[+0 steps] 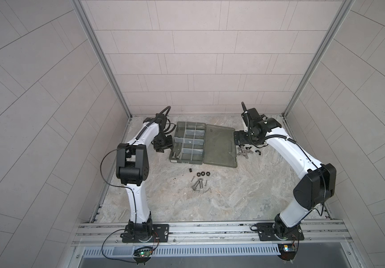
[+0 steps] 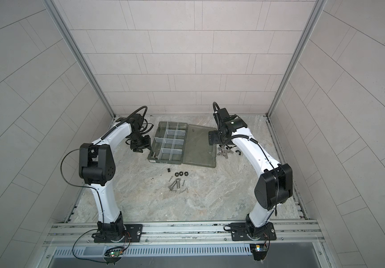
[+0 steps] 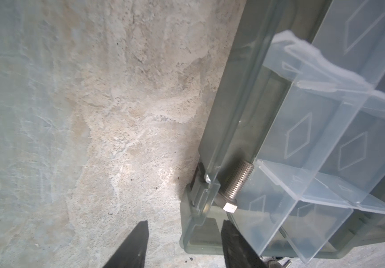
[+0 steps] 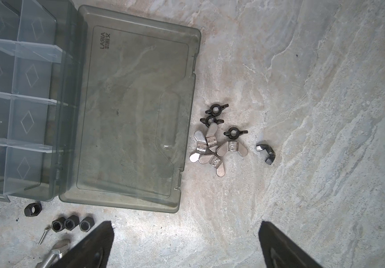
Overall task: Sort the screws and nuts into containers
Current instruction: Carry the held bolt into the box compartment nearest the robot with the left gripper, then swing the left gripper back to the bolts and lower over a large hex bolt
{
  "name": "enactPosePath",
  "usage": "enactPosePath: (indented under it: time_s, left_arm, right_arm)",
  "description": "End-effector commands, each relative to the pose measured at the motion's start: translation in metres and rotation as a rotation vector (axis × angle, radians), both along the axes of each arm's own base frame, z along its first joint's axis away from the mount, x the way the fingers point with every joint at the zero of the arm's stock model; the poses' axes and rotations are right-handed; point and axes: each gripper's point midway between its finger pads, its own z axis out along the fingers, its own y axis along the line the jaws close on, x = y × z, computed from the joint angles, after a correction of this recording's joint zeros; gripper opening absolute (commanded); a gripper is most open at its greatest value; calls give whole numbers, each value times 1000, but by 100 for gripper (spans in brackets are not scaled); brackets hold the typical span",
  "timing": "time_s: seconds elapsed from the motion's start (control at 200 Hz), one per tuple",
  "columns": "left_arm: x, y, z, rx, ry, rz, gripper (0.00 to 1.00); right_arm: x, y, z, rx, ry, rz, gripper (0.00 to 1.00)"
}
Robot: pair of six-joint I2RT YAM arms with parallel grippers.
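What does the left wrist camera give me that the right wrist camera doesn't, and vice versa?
Left wrist only: a close look at the thick hex bolt lying in the organiser's corner compartment, plus the left hand, open and empty. Right wrist only: the flat lid, the wing nuts on the marbled table beside it, the black hex nuts, a thin screw, and the right hand, wide open. Both: the divided compartments, that bolt (dim behind a divider in the right wrist view) and the table.
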Motion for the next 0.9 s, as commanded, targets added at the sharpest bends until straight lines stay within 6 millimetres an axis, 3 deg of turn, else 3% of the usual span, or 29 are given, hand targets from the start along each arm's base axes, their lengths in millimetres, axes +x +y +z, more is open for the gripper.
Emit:
enactPosePath:
  time_s: [0.0,0.45,0.675,0.895]
  left_arm:
    - [-3,-5,-8,-46,6,0,56]
    - [-28,-20,-14,-126,13,17,54]
    - [-30,-29,0,-146,-23,8,54]
    - [-35,-53,13,-165,-46,-28,54]
  right_arm:
    - [-3,-4,0,-12,23,-22,99]
    - [-12,-4,-3,-25,56,-6,99]
    - [-26,-5,-11,-28,111,6,99]
    - [-40,-9,-10,-27,103,7,99]
